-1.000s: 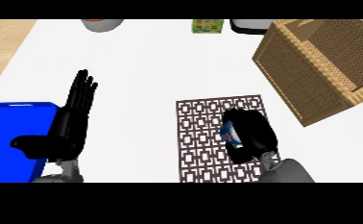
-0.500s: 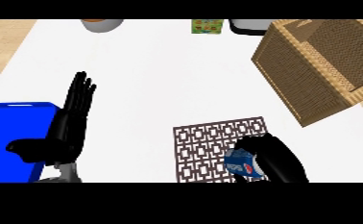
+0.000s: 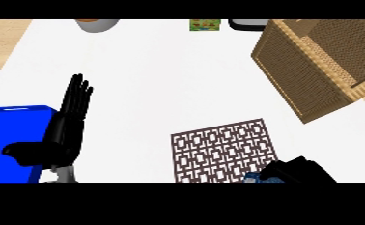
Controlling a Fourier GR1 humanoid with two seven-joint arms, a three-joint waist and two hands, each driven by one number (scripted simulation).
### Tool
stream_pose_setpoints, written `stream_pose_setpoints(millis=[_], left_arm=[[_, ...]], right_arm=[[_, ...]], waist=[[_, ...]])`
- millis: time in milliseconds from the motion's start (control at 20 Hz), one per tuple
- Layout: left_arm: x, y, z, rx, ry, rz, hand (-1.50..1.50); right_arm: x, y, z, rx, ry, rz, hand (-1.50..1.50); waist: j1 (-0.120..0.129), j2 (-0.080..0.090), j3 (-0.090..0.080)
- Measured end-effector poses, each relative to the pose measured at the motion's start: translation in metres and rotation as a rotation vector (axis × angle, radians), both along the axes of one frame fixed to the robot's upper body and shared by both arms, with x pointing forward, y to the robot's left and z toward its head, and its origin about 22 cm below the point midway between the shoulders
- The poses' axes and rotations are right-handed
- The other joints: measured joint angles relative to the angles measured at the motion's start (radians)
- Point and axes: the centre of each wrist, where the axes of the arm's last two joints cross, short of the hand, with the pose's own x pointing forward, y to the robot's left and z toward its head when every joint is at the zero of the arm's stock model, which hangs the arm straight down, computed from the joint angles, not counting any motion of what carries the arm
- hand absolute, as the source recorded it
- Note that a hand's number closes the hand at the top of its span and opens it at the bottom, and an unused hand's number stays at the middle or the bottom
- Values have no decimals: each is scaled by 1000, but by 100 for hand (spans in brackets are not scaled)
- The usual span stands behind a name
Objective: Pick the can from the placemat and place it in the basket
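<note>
We look steeply down on a white tabletop (image 3: 178,69). At the near right edge of the view our right hand (image 3: 299,173) shows only in part, its black fingers curled around a blue can (image 3: 254,179). Just a sliver of the can peeks out at the left of the hand, at the right edge of a brown lattice placemat (image 3: 222,150); we cannot tell whether the can is lifted or touching the mat. The placemat lies flat at near centre-right, slightly turned.

To the right and farther away stands a woven tan basket (image 3: 303,74), large and boxy, set at an angle, well apart from the can. Its far right part runs out of view.

At the near left our left hand (image 3: 65,127) rests open, fingers straight and pointing away from us, thumb out to the left, holding nothing. Just beside it, at the left edge, sits a bright blue object (image 3: 20,139).

Along the far edge we see a grey bowl (image 3: 98,24) at left, a small green and yellow box (image 3: 204,25) in the middle, and a dark object (image 3: 248,24) near the basket's far corner.
</note>
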Motion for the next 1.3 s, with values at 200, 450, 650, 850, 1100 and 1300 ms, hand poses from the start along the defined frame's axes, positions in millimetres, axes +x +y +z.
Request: stream_pose_setpoints(millis=[200,450,650,850,1100,1300], left_arm=[[1,0,1,2,-2,-4,0],[0,-3,0,6,0,-4,0],[3,-2,3,5,-5,-13,0],[4,0,4,3,-3,-21,0],[7,-3,1,4,-4,-28,0],[6,-3,5,1,-11,-29,0]], right_arm=[[-12,-20,43,127,-6,10,150],[-29,-48,94,201,7,-24,150],[-25,-72,126,191,14,-109,150],[-17,-94,145,131,-23,-201,150],[7,-116,148,54,-80,-291,150],[29,-134,150,60,-81,-330,150]], waist=[[-2,2,1],[-3,3,1],[6,5,2],[13,6,2],[24,8,2],[28,9,2]])
